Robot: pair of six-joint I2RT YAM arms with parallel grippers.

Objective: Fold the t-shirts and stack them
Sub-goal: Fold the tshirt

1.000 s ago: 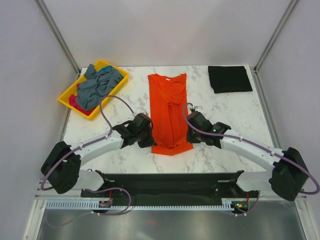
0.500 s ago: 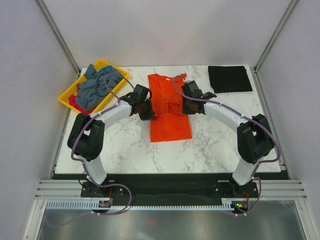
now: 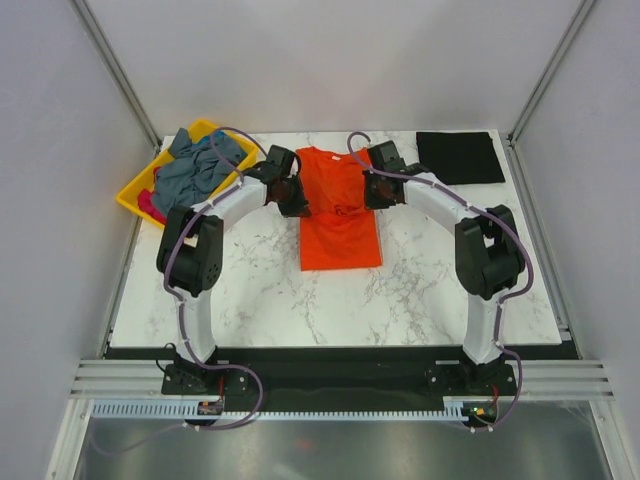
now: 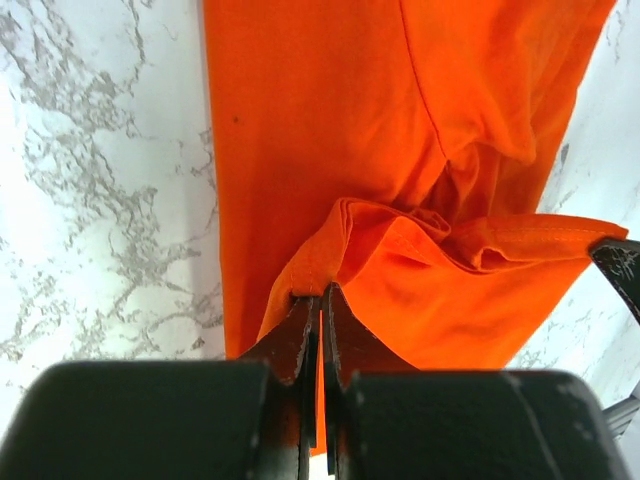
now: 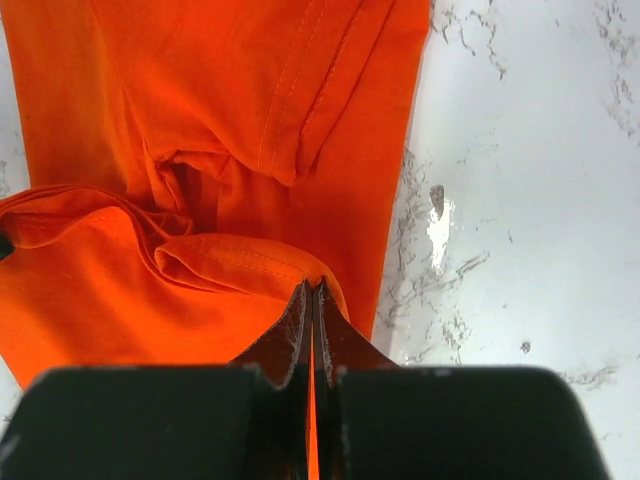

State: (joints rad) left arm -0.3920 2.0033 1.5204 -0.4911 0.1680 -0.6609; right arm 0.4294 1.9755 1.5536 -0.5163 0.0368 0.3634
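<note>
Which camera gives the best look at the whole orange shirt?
The top external view: the orange shirt shows almost whole, half folded on the table. Each wrist view shows only a pinched fold close up.

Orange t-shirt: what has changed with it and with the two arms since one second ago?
The left gripper and the right gripper, both shut on the orange t-shirt, carried its near end away from the bases toward the collar, so the shirt now lies shorter, folded over itself. Neither grip was let go. The black t-shirt and the yellow tray stayed put.
</note>
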